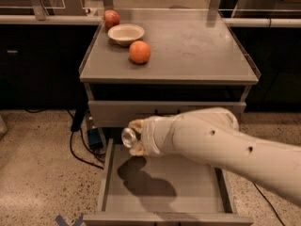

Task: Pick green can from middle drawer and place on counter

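Note:
The middle drawer [169, 185] is pulled open at the bottom, and its grey floor is bare under the arm's shadow. My gripper [133, 137] hangs over the drawer's back left part, just below the upper drawer front. Its pale fingers [137, 125] are closed around a small round can. Only the can's silver end [128, 136] shows, facing left; the green body is hidden inside the grip. The counter [197, 51] is the grey cabinet top above.
On the counter's left part sit an orange [139, 52], a cream bowl [125, 33] and a red apple [111, 19]. Black cables and a blue box [96, 136] lie on the floor left of the cabinet. Dark benches stand on both sides.

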